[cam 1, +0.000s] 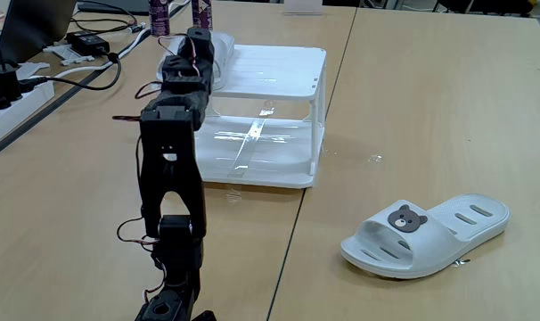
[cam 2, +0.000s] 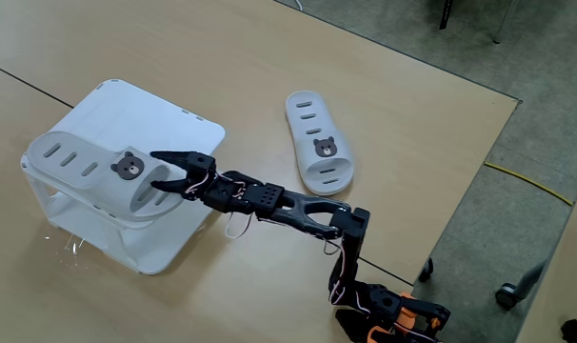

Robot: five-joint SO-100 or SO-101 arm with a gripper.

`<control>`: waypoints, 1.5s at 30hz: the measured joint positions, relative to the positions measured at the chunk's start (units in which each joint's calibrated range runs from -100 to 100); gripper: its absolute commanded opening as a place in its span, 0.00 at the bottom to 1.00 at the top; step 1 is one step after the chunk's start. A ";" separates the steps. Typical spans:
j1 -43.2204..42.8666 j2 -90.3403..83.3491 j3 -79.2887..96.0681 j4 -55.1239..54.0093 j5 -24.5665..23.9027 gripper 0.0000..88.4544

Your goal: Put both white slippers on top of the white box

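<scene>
Two slippers counted: one (cam 2: 93, 170) laid lengthwise on the box (cam 2: 165, 119), toe toward the open pincer (cam 2: 171, 170); the other (cam 2: 317, 138) left on the desk (cam 2: 384, 76).

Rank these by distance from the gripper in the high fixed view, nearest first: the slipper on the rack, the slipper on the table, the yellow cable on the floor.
1. Slipper on the rack: right at the gripper, on the white rack.
2. Slipper on the table: off to the right, on bare wood.
3. Yellow cable: far right, on the floor.

Bright even indoor light, soft faint shadows, glare streaks on the white box (cam 1: 252, 143), sharp focus throughout
</scene>
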 measured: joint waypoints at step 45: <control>45.99 -16.49 82.57 -42.15 0.00 0.20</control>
